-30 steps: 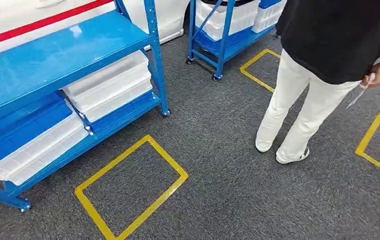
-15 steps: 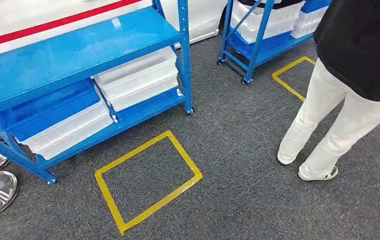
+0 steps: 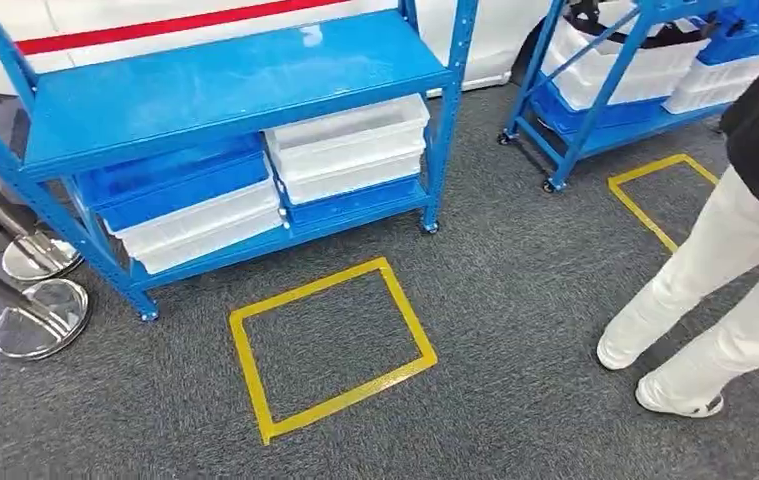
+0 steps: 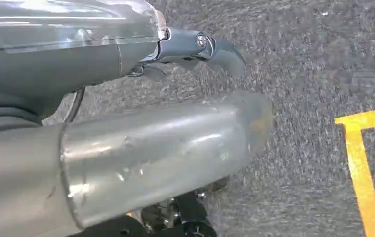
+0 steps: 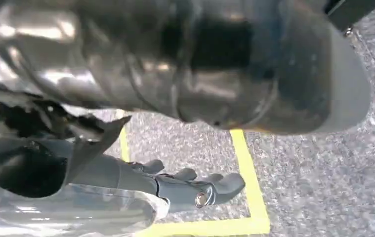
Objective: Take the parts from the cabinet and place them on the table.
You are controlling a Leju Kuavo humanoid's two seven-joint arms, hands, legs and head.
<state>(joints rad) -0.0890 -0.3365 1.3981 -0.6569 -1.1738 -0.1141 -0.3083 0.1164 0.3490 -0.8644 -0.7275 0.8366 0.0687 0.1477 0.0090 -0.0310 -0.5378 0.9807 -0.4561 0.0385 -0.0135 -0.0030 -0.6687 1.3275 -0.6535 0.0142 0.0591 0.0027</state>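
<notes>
My left hand (image 4: 195, 47) hangs over the grey carpet (image 3: 515, 300) with nothing in it; I can see too little of its fingers to tell whether they are spread or curled. Two chrome stanchion bases (image 3: 40, 315) stand at the left end of the blue cabinet (image 3: 235, 80). On its bottom shelf, blue and white bins (image 3: 180, 200) sit at the left end and white trays (image 3: 347, 145) at the right; any parts inside are hidden. A yellow tape rectangle (image 3: 330, 345) lies on the carpet before it. A second blue rack (image 3: 605, 90) stands further right, then a person's white trousers (image 3: 725, 290). My right hand (image 5: 195, 187) hangs empty, fingers loosely apart.
</notes>
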